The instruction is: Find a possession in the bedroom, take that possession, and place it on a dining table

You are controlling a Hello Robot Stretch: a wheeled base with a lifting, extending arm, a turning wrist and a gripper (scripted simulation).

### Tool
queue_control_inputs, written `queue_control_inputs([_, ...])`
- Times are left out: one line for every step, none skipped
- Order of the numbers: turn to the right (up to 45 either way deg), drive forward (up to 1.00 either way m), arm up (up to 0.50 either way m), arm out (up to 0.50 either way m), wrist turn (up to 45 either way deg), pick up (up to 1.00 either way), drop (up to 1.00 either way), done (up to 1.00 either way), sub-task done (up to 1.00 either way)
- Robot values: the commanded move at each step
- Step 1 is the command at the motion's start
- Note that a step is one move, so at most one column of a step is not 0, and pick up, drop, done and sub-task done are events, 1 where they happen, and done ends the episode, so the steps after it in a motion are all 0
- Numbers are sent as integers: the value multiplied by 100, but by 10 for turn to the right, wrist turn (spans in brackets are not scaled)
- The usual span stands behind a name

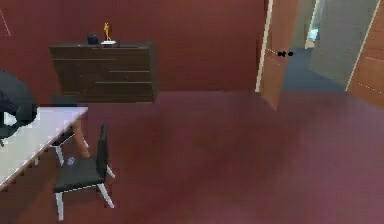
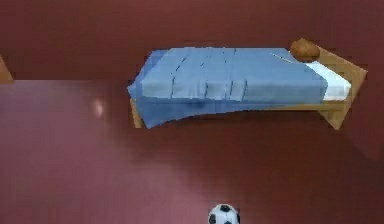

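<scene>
Where the table stands: a white-topped table at the forward view's left edge carries a dark rounded lump; whether it is a dining table cannot be told.
Chair: a dark-seated chair with pale legs is drawn up at that table's near corner.
Dresser: a dark brown wooden chest of drawers against the red wall carries a small gold statuette. It is probably stiff, heavy and hard to tip.
Door: a brown wooden door stands ajar at the forward view's right.
Bed: a wooden-framed bed under a rumpled blue blanket lies well out on the side the arm reaches toward.
Football: a black-and-white football sits on the red floor, close in on the arm's side and well short of the bed. It is the likeliest possession to take. It is probably light, smooth and ready to roll, and too round for thin fingers to seat easily, so take it squarely across its widest part from above.
Ball: a brown basketball rests at the bed's far right end.
Gripper: its state cannot be told.
Writing: no label or print is readable.
</scene>
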Motion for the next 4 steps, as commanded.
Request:
queue_control_inputs([0,100,0,0,0,0,0,0,0])
queue_control_inputs([0,75,0,0,0,0,0,0,0])
queue_control_inputs([-450,0,0,0,0,0,0,0,0])
queue_control_inputs([-30,0,0,0,0,0,0,0,0])
